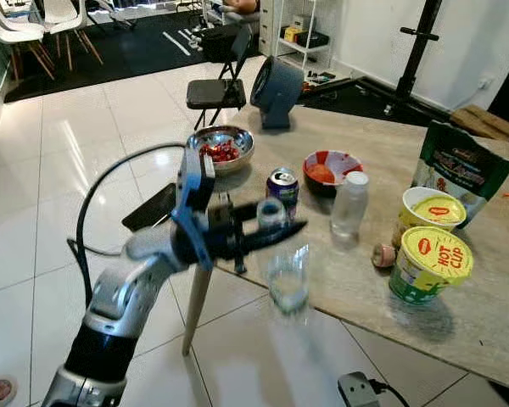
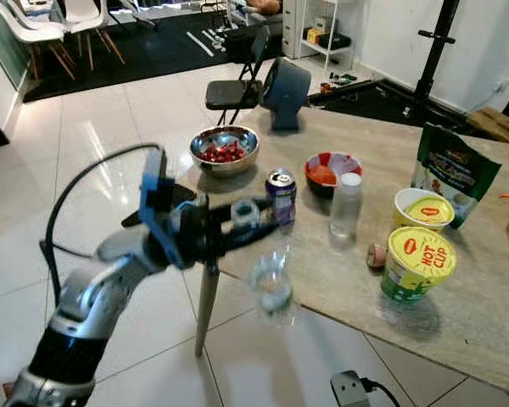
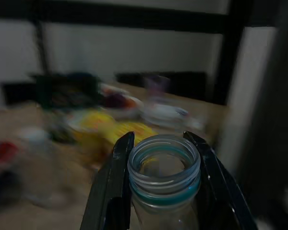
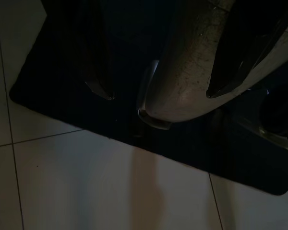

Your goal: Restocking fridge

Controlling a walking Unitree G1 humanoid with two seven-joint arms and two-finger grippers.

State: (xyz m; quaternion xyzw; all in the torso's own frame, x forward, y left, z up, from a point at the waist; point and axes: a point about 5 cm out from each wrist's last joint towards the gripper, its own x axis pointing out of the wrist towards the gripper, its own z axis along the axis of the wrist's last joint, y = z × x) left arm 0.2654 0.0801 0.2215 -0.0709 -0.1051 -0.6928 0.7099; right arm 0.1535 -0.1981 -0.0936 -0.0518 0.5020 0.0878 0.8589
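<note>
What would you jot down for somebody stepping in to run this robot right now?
Left claw: shut on the neck of a clear bottle with no cap, held off the near edge of the table, above the floor.
Right claw: idle, hanging low over a dark mat on the tiles; fingers apart with nothing between them.
On the table: soda can, capped clear bottle, two noodle cups, green bag, metal bowl, red and white bowl.
Done: one bottle picked up.
Left: carry it to the fridge, then fetch the rest.
</note>
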